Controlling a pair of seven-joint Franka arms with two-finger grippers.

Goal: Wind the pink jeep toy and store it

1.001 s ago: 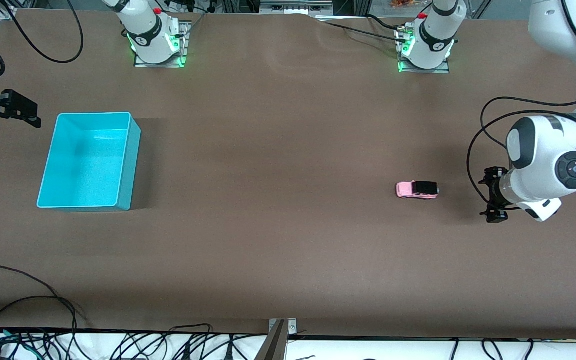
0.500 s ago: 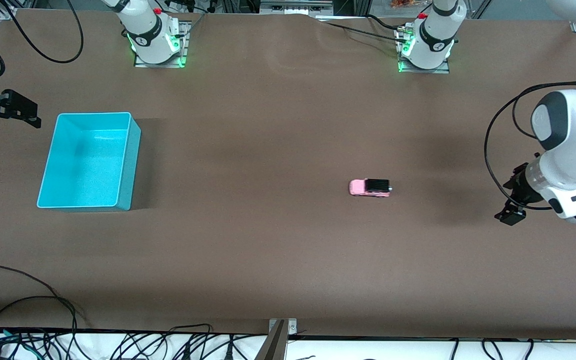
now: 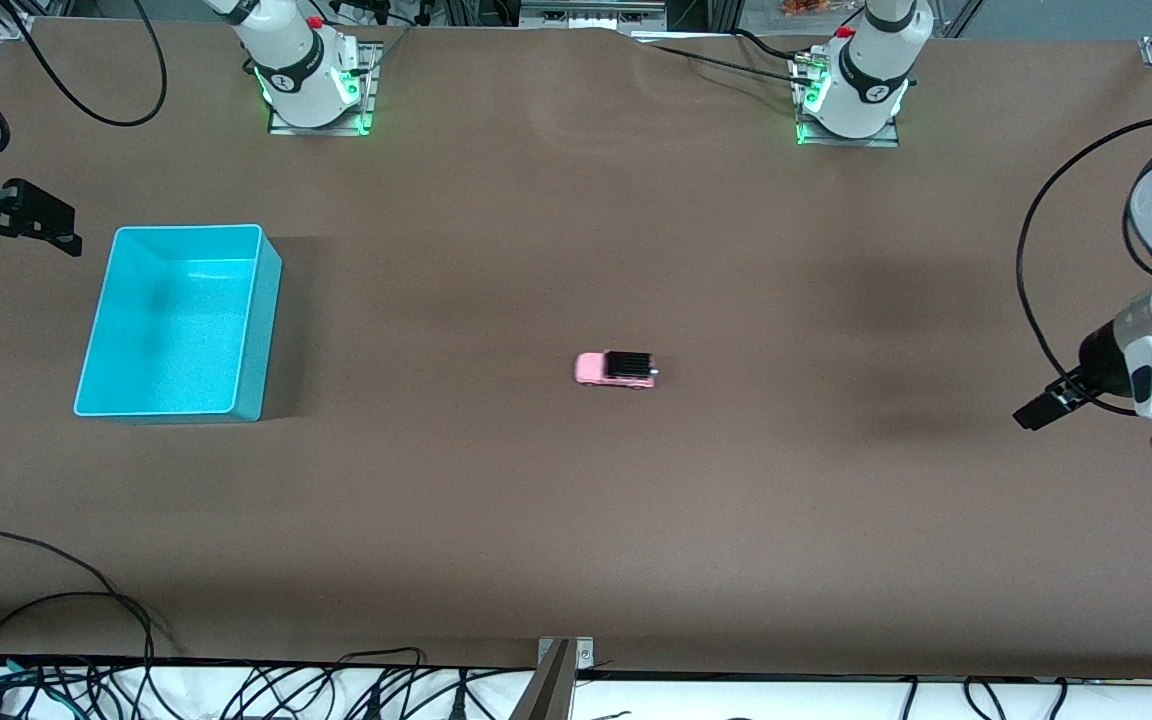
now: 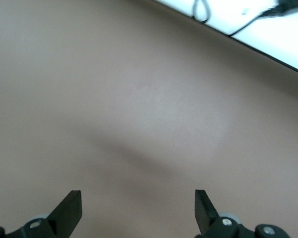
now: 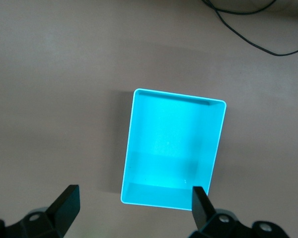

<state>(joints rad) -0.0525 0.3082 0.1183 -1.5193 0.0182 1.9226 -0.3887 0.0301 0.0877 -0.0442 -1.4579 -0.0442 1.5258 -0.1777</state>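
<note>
On the brown counter [image 3: 536,520] one pink jeep toy [image 3: 615,369], black-roofed and dark-wheeled, is sitting at three o'clock from one turquoise bin [image 3: 261,310], while two grippers, left gripper [image 4: 138,210] and right gripper [image 5: 134,208], are hovering with fingers released.

A turquoise bin [image 3: 176,322] stands open-topped on the brown table [image 3: 536,500] toward the right arm's end, with nothing in it. Black cables [image 3: 46,610] trail over the table edge nearest the front camera, and a small metal bracket [image 3: 564,652] sits at the middle of that edge
</note>
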